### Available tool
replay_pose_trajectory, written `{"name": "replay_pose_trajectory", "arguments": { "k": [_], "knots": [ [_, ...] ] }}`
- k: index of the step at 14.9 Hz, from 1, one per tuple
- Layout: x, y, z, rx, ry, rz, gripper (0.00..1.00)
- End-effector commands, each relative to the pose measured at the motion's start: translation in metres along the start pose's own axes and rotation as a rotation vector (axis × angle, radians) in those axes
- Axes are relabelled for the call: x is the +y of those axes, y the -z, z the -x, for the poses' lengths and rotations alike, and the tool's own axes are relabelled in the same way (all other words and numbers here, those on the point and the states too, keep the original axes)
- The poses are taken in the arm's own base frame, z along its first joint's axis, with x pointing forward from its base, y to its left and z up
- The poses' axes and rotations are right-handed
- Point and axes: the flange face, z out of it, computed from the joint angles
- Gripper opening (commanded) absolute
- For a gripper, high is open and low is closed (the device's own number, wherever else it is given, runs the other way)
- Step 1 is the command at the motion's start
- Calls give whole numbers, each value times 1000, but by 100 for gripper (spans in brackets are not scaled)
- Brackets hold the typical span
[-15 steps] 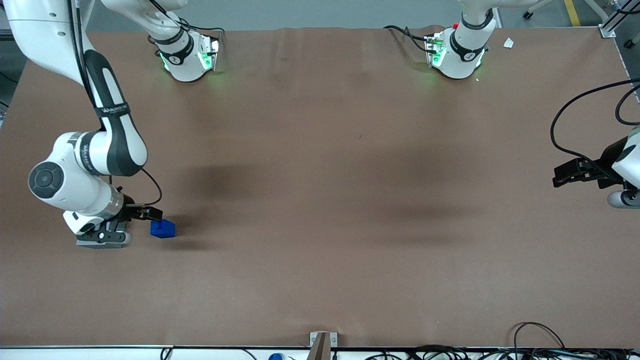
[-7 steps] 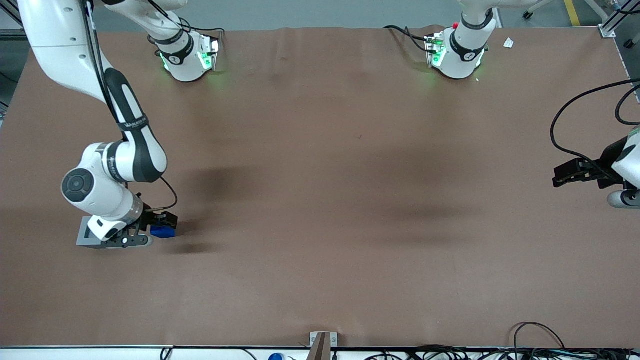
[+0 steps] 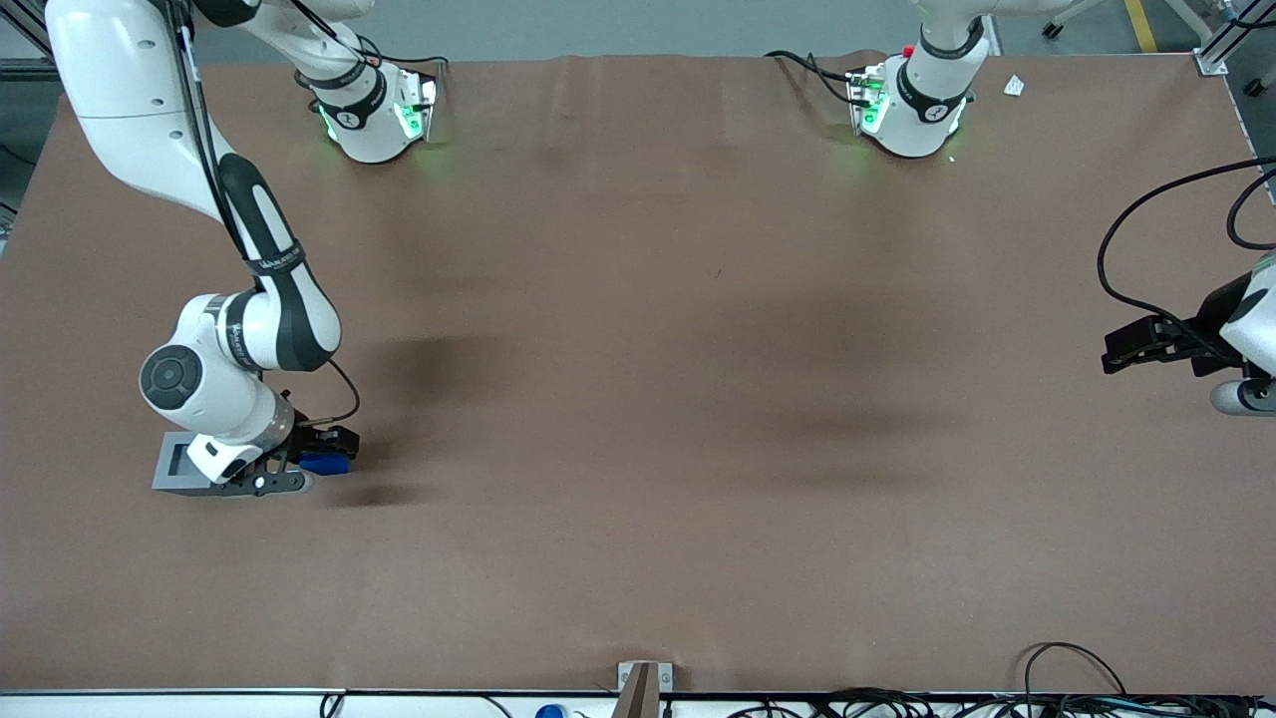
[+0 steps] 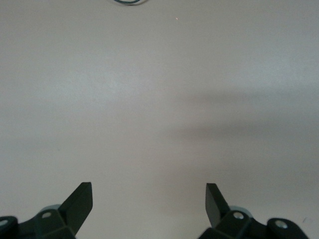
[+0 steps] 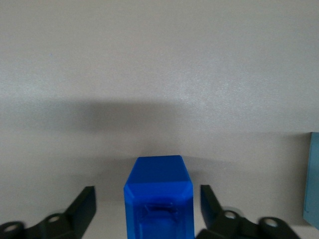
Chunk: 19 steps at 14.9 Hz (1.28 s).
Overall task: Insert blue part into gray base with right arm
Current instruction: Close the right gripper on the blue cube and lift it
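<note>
The blue part (image 3: 325, 464) lies on the brown table at the working arm's end. In the right wrist view the blue part (image 5: 158, 199) sits between my open fingers, with a gap on each side. My right gripper (image 3: 329, 446) is low over it and straddles it; the gripper also shows in the right wrist view (image 5: 147, 196). The gray base (image 3: 177, 465) stands on the table right beside the blue part, with its socket facing up, partly covered by my wrist. One edge of the base shows in the right wrist view (image 5: 312, 179).
The two arm bases (image 3: 374, 110) (image 3: 912, 105) stand at the table's back edge. The parked arm's gripper (image 3: 1146, 344) hangs over its end of the table, open over bare surface in its own view (image 4: 149, 191). Cables (image 3: 1077, 688) lie along the front edge.
My right arm has come down over the blue part. The open gripper now straddles the part, and the base's top has come into view.
</note>
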Motion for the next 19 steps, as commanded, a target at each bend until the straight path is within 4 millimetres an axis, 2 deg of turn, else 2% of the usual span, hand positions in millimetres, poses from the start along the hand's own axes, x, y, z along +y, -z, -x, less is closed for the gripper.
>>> {"name": "replay_pose_trajectory", "arguments": {
  "k": [1,4,5,6,7,9,12,14,16,17,19],
  "knots": [
    [9,5,1,0,-17,-18,75],
    [10,4,2,-1,-18,-18,48],
    [10,4,2,-1,-15,-18,31],
    [11,4,2,-1,-18,-18,10],
    [11,4,2,-3,-21,-19,1],
    [11,9,1,-30,-23,-23,0],
    [50,40,-8,-99,-72,-35,0],
    [67,73,-14,-98,-89,-38,0],
    [86,97,-17,-118,-94,-42,0],
    [92,105,-20,-116,-68,-43,0],
    [122,106,-16,-106,-31,-45,0]
  ]
}}
